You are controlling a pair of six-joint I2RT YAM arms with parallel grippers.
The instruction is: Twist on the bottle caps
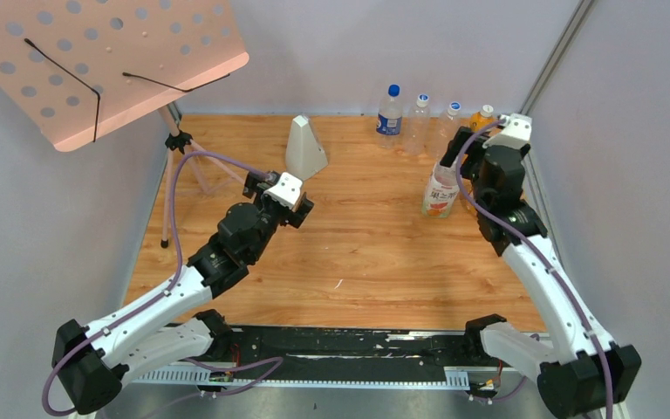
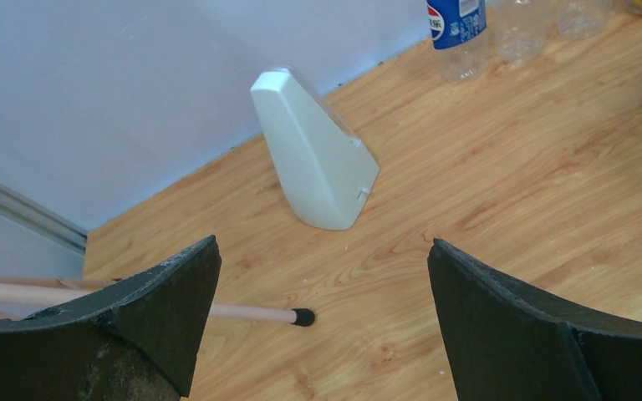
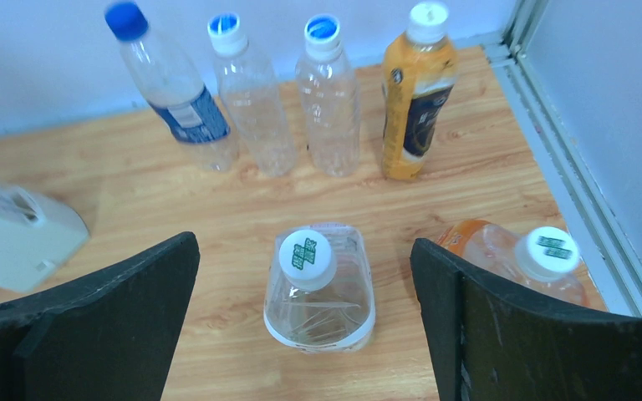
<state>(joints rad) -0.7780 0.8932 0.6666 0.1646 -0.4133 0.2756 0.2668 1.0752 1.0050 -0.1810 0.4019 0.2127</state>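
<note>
One cap [image 3: 307, 259] sits on the larger bottle [image 3: 322, 311], directly below the right hand [image 3: 305, 244]; the other cap [image 3: 547, 252] sits on the smaller bottle [image 3: 478, 244] just to its right, both bottles upright at the right rear of the worktop [image 3: 175, 200]. The clear larger bottle looks empty, thin-walled and light, so it will probably dent, tip or spin under torque: grip each cap across its side wall and steady the body near the stiffer shoulder. The right hand's fingers stand wide apart, holding nothing; the left hand [image 2: 324, 259] is likewise spread and empty, well apart from the bottles.
</note>
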